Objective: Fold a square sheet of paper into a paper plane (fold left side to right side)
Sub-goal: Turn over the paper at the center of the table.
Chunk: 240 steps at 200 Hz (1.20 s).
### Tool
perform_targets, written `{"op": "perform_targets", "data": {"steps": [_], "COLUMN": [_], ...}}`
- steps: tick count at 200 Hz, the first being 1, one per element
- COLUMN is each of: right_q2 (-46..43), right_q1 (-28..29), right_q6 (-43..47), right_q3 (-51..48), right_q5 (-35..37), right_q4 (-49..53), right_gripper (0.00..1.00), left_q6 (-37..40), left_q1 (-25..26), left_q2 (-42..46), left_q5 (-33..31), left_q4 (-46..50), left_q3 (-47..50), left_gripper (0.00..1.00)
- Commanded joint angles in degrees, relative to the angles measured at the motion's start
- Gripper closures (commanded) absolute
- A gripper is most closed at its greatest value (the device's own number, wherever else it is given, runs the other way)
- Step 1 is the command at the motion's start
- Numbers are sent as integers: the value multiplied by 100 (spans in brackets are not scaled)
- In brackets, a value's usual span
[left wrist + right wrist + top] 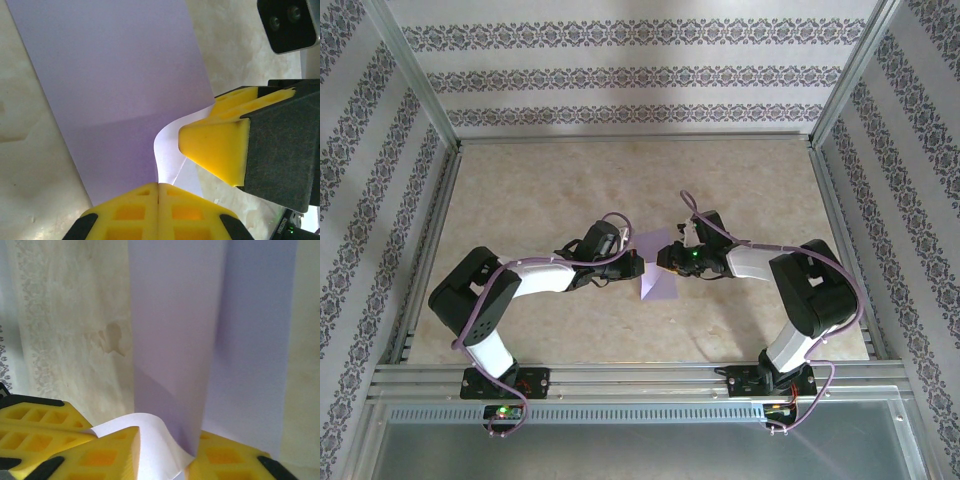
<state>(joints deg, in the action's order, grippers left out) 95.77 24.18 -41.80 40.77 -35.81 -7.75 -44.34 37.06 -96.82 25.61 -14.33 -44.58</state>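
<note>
Newbie: what's the lavender sheet (657, 268) like up close?

Regular: thin, smooth, matte paper. It has straight edges and a long straight fold line, and one corner curls up with a paler underside. It's lying mid-tabletop (520, 190), right between the two tools.

Newbie: and the arms?

Regular: both have their elbows bent outward and forearms angled in low, so the tools face each other across the sheet. The left tool (158, 186) has its ribbed yellow fingers pressed together, pinching the sheet's edge. The right tool (167, 450) is partly open, with the curled corner sitting in the gap between its fingers.
</note>
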Motion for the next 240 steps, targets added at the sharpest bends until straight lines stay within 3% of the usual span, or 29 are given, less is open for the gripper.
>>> {"op": "perform_targets", "data": {"steps": [1, 45, 86, 113, 121, 168, 209, 240], "right_q2": [23, -138, -850, -1559, -1761, -2633, -2849, -2837], "right_q1": [42, 26, -199, -544, -652, -1027, -906, -599], "right_q6": [67, 137, 277, 267, 244, -186, -833, -908], "right_q3": [115, 163, 212, 212, 219, 445, 640, 790], "right_q5": [140, 214, 209, 7, -76, -628, -879, -833], "right_q4": [-35, 31, 90, -82, -150, -770, -1448, -1453], "right_gripper": [75, 93, 99, 100, 100, 100, 100, 100], "left_q6": [65, 152, -9, -422, -588, -1341, -1862, -2036], "left_q1": [-22, -35, -257, -556, -650, -849, -827, -677], "left_q2": [-17, 475, 1778, 2703, 2942, 3478, 2699, 2102], "left_q5": [-101, -469, -859, -693, -591, -243, 683, 954], "left_q4": [113, 382, 513, 191, -10, -1130, -2403, -2880], "left_q3": [19, 166, 627, 992, 1082, 1071, 474, 157], "left_gripper": [89, 63, 32, 11, 0, 0, 1, 4]}}
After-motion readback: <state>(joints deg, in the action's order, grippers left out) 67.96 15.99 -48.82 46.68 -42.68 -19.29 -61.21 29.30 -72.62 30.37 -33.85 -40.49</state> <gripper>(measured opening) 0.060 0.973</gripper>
